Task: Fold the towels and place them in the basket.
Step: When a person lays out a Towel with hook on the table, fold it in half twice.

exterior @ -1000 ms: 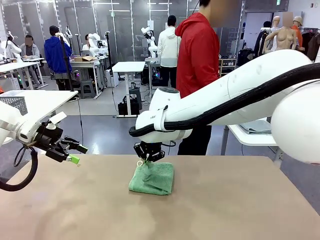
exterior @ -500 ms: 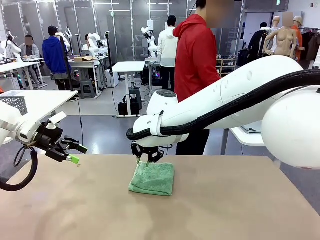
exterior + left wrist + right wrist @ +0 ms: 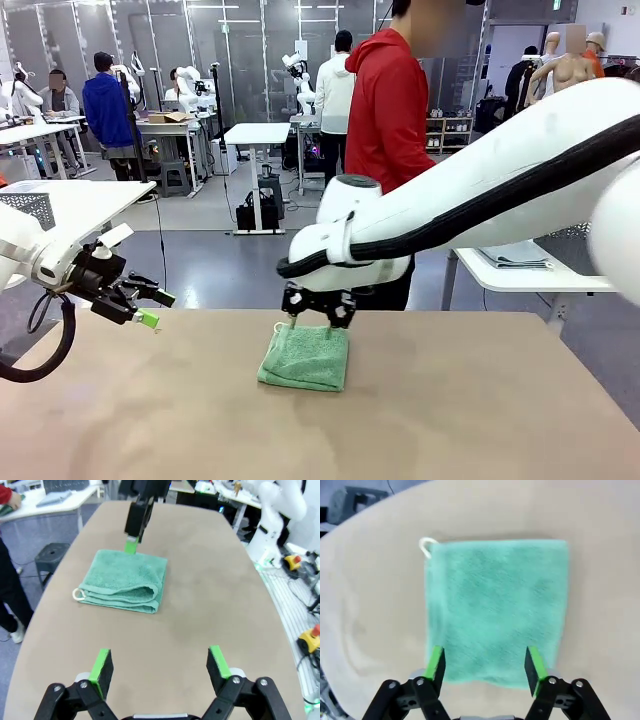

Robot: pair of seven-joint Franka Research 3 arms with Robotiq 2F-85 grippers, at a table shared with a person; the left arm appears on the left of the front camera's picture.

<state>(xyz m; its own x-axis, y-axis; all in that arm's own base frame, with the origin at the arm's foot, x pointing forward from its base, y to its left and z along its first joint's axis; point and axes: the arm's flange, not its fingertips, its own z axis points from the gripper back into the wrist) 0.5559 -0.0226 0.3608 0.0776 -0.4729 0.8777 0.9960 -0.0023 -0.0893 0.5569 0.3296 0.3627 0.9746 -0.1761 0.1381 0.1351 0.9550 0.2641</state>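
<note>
While the near half of the tabletop (image 3: pixel 480 420) lies bare, the left end effector (image 3: pixel 153 308) hangs at the robot's left above that side's edge. It is well apart from the cloth. Its two fingers are spread wide, the green pads (image 3: pixel 102 664) holding nothing between them, and they point across the surface toward the middle.

Farther in, near the centre of the tabletop and closer to its far edge, lies the mint green towel (image 3: pixel 305 357). It is folded into a thick, roughly square stack with several layers showing along its front edge, and it rests flat on the wood-coloured surface. A small white loop (image 3: pixel 78 594) sticks out at its far left corner as seen from the front.

Right at the towel's far edge hangs the right end effector (image 3: pixel 317 312), pointing straight down from the long white arm that reaches in from the right. Its fingers stand apart, one on each side over the cloth's edge, gripping nothing. Whether the tips touch the fabric I cannot tell.

Beyond the far side of the tabletop stands a person (image 3: pixel 390 110) in a red hooded jacket.
</note>
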